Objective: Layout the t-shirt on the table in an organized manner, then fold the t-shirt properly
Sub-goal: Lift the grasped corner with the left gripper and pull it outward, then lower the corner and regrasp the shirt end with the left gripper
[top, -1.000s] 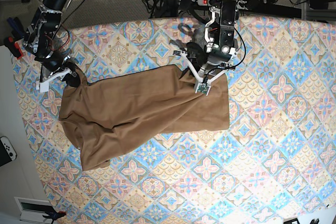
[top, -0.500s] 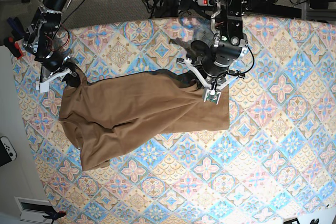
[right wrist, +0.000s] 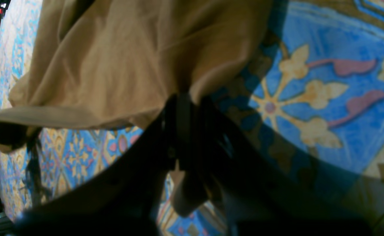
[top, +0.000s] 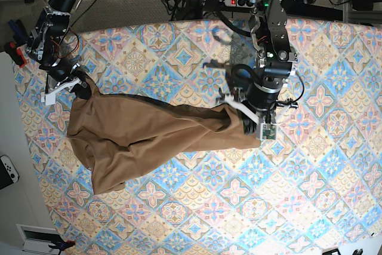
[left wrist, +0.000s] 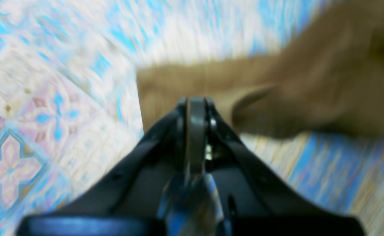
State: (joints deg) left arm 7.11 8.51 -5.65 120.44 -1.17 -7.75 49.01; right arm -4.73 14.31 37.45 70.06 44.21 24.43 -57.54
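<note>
The t-shirt (top: pixel 149 132) lies on the tabletop (top: pixel 322 165), stretched in a long band across the middle and left part of the base view. Its cloth is creased and bunched, not flat. The wider mass spreads toward the lower left of that view, where one rounded lobe reaches the farthest forward. The upper edge runs as a taut, dark-shadowed line between the two arms.

The right claw (top: pixel 80 86) sits at the shirt's upper left corner in the base view. Its jaws are pressed together on the cloth edge; in the right wrist view the tan fabric (right wrist: pixel 119 59) gathers directly into the closed tips of the right claw (right wrist: pixel 182 98), and the cloth hangs slightly raised above the patterned cover there.

The left claw (top: pixel 243 111) sits at the opposite end of the shirt, at the right end of the band in the base view. In the left wrist view, which is blurred, the left claw (left wrist: pixel 196 101) shows its jaws pressed together, with the tan cloth (left wrist: pixel 277 95) just beyond and beside the tips. Whether cloth is pinched between them cannot be told from that view.

A white game controller (top: pixel 7 170) lies off the tabletop at the left edge of the base view.
</note>
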